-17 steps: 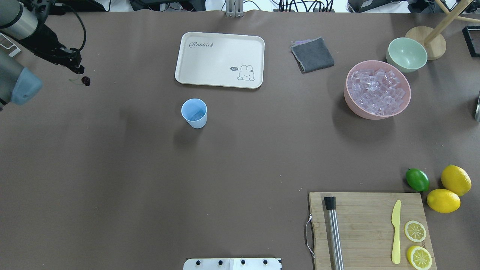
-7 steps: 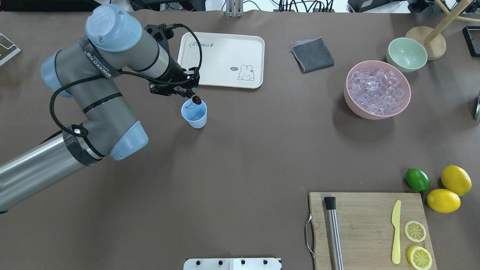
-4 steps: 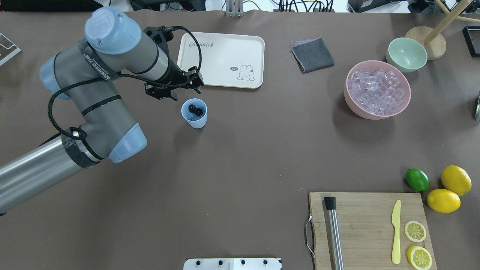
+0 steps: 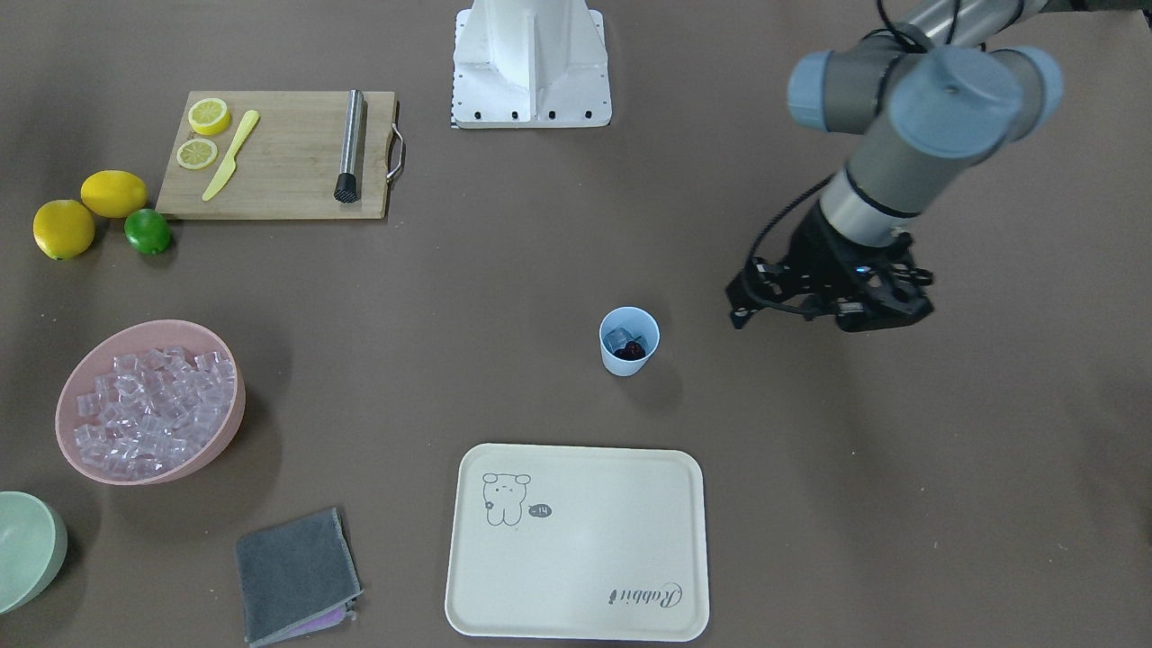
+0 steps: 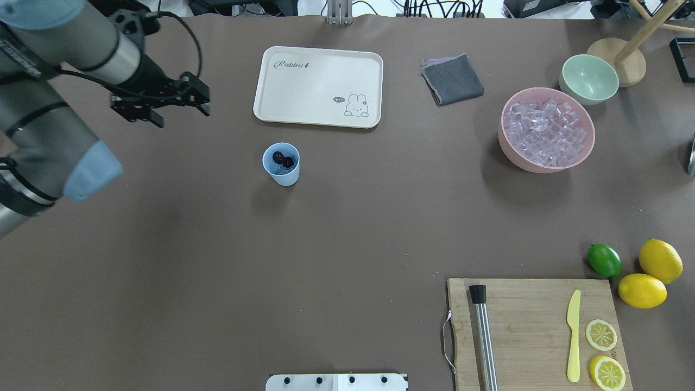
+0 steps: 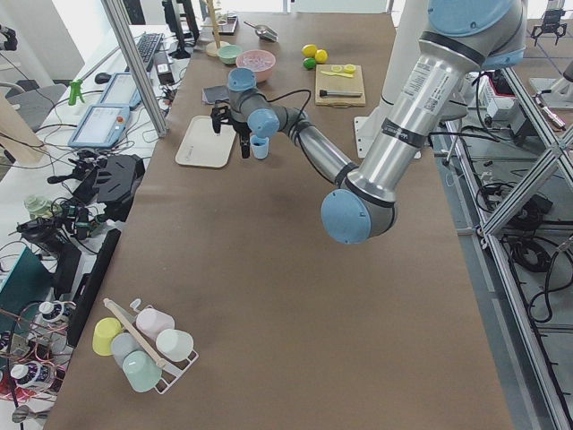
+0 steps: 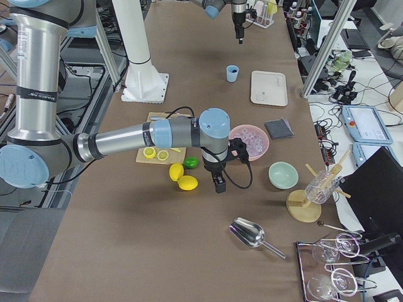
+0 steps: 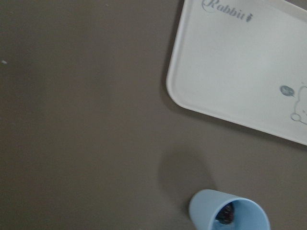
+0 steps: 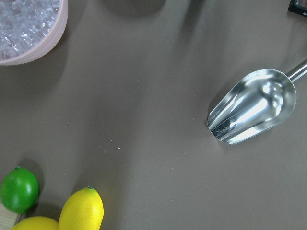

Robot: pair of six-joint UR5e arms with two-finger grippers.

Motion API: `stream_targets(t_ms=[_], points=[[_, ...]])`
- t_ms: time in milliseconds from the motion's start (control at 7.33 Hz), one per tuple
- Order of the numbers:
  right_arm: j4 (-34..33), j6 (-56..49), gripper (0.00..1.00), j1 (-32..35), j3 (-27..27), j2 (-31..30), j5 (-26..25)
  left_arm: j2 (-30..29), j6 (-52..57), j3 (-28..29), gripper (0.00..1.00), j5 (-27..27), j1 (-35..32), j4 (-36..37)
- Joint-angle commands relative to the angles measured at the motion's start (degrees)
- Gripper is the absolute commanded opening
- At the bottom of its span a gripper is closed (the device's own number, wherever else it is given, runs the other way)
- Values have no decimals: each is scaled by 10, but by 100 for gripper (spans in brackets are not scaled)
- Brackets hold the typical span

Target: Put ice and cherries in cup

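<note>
Light-blue plastic, the cup [image 5: 286,178] stands upright near the middle of the brown worktop [image 5: 347,244], just on the robot's side of the cream tray [image 5: 317,87]; the cherries [image 5: 282,158] lie inside it, dark against the blue; a clear cube of ice [image 4: 616,338] shows beside them in the front-facing view; much more ice fills the pink bowl [image 5: 529,165], well off to the robot's right.

The left claw [image 5: 183,115] hangs over bare worktop with its fingers spread wide and nothing between them; the cup sits well apart from it, toward the robot's right and somewhat nearer the base; in the left wrist view the cup shows only at the bottom edge, dark fruit visible in its mouth, while the tray's corner fills the upper right.

The right claw [image 7: 219,184] appears only in the right side view, low over the worktop near the pink bowl and the lemons [image 9: 81,211]; its fingers are wide apart; its wrist camera looks down on a steel scoop [image 9: 254,112], a lime [image 9: 19,189], the lemons and the bowl's rim; the cup stands far across the worktop from it.
</note>
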Motion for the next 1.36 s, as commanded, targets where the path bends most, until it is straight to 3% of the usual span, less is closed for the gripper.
stream_targets(t_ms=[0, 273, 545, 1227], points=[[-3, 0, 100, 0, 5, 8, 1, 94, 253, 41, 98, -97, -154, 11], [-7, 0, 100, 0, 5, 9, 1, 167, 414, 83, 98, -113, -260, 11], [-8, 0, 100, 1, 6, 9, 3, 240, 500, 80, 98, -110, -323, 8], [-9, 0, 100, 0, 4, 14, 2, 258, 503, 66, 98, -81, -331, 4]])
